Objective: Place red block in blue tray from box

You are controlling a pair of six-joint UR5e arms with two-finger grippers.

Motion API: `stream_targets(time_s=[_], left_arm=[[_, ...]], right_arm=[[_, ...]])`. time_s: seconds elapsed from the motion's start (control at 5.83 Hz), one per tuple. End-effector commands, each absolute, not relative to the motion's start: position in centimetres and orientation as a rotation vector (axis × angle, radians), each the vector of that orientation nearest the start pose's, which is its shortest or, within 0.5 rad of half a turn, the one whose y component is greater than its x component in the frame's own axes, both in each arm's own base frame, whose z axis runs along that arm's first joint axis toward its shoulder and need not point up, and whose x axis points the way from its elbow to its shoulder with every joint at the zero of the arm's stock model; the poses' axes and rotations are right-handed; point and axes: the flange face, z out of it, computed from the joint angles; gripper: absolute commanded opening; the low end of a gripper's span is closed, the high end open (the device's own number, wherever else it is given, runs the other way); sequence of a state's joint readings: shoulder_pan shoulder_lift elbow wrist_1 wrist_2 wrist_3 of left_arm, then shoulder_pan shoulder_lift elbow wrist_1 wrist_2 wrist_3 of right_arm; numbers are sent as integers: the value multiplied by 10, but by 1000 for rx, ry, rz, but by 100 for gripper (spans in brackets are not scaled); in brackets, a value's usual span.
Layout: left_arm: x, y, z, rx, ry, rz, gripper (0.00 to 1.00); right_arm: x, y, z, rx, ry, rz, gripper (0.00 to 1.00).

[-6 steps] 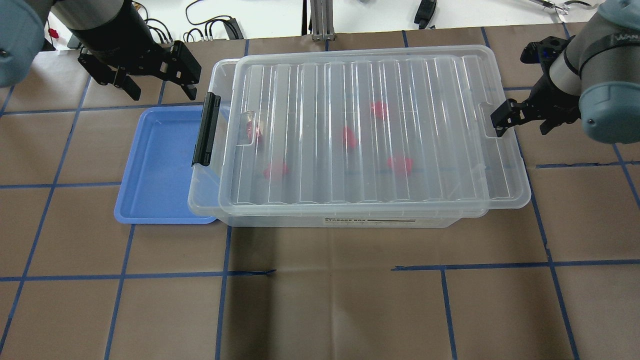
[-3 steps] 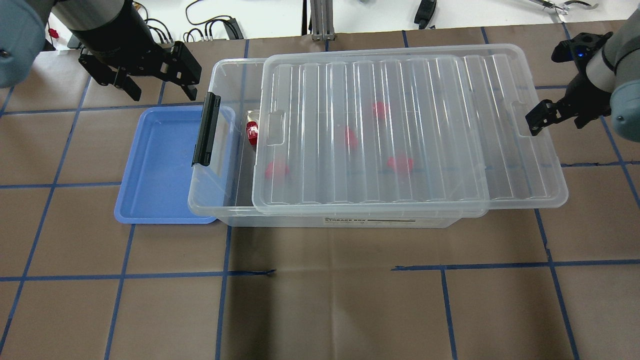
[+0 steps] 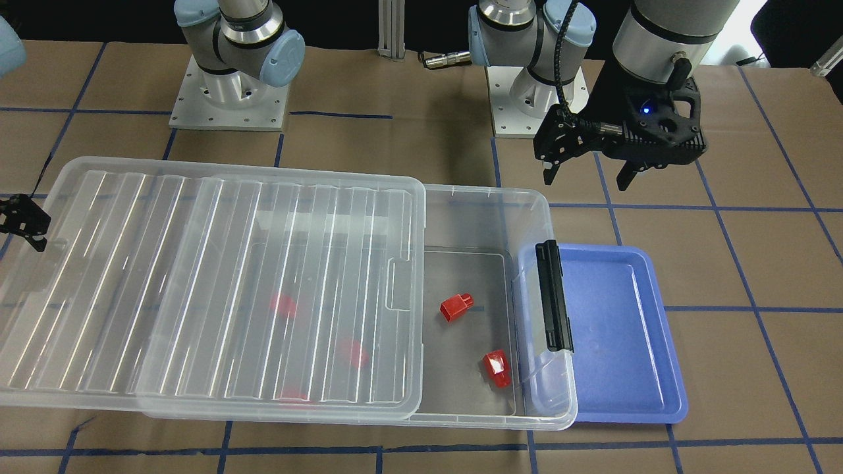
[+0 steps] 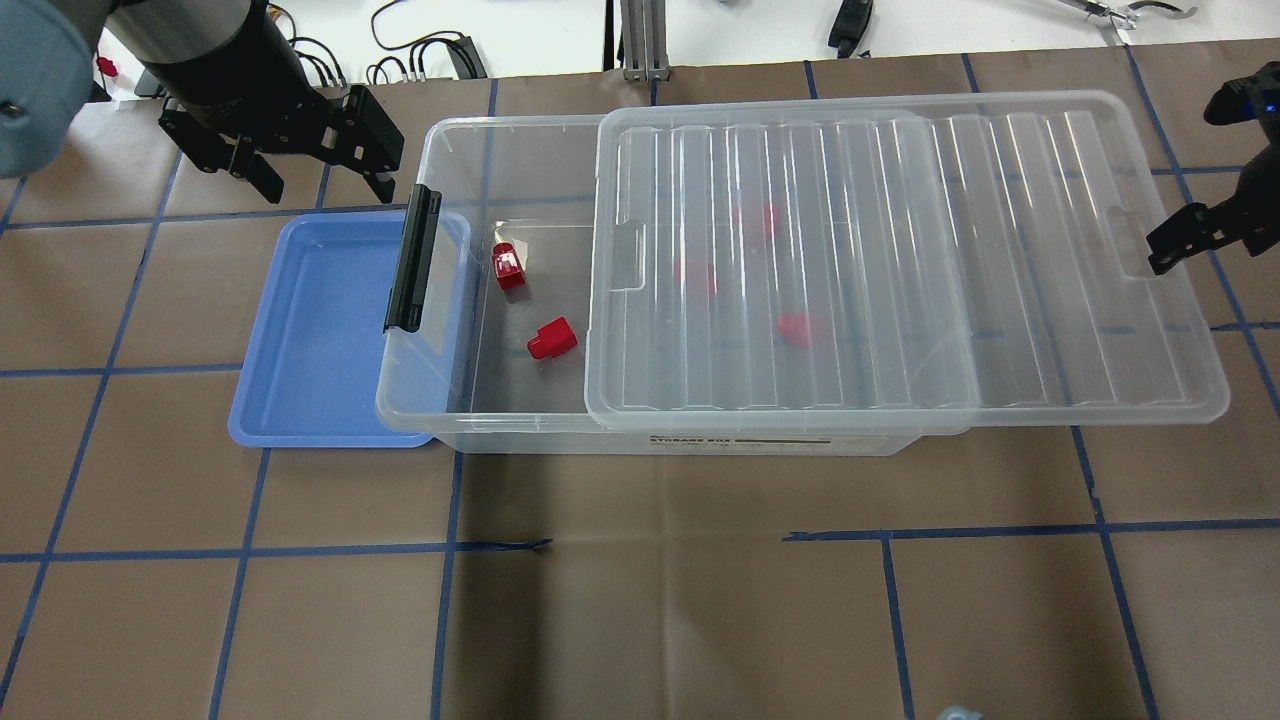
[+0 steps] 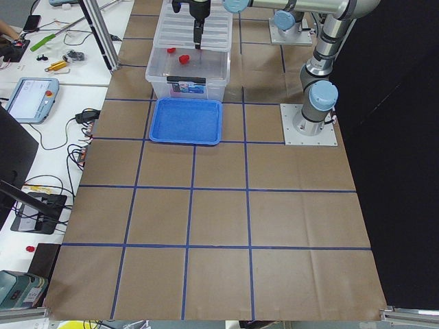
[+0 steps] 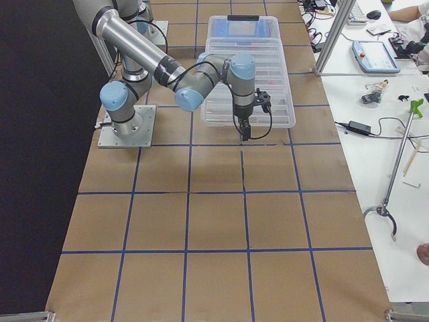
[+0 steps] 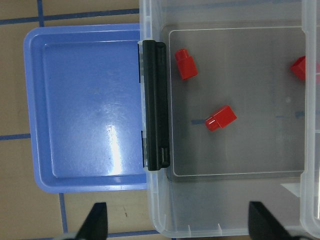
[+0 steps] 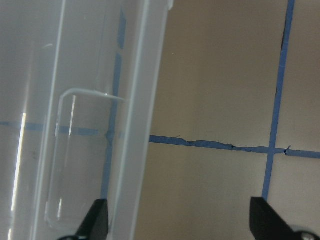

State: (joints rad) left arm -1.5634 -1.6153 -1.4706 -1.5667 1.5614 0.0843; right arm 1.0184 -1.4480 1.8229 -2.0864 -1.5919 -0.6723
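From my remote station I count five red blocks in one clear box point(image 4: 520, 438). Two lie in its uncovered end, centre left of the overhead view: the upper red block point(image 4: 509, 267) and the lower red block point(image 4: 552, 338). Three more show only as blurred red patches point(image 4: 795, 328) through the one ribbed lid point(image 4: 1000, 250). There is one blue tray point(image 4: 320, 330) at left and one black latch point(image 4: 410, 260) beside it. Two arms are in frame with two grippers: the left gripper point(image 4: 325, 188) at upper left, the right gripper point(image 4: 1185, 238) at the right edge.
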Motion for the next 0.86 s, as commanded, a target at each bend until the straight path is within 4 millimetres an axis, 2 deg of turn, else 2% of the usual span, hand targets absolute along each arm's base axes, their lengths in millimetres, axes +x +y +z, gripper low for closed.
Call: stream_targets(time_s=[0.0,0.17,0.34,0.51,0.69], left_arm=[[-132,-532,503,449,3109,-64,98],[-139,-531,494,831,3034,-40,98],[-148,-544,480,1111,2941,-45,98],[-180,-564,446,1310,2853,-58,98],[-229,-569,411,1434,2788,-80,98]], right_arm=[[-166,-509,390,-102,3257,-241,100],[-153,-508,427,-45,3245,-249,100],[-113,-512,478,69,3206,-177,100],[-57,-515,513,220,3159,-67,100],[4,-515,531,308,3138,-44,100]])
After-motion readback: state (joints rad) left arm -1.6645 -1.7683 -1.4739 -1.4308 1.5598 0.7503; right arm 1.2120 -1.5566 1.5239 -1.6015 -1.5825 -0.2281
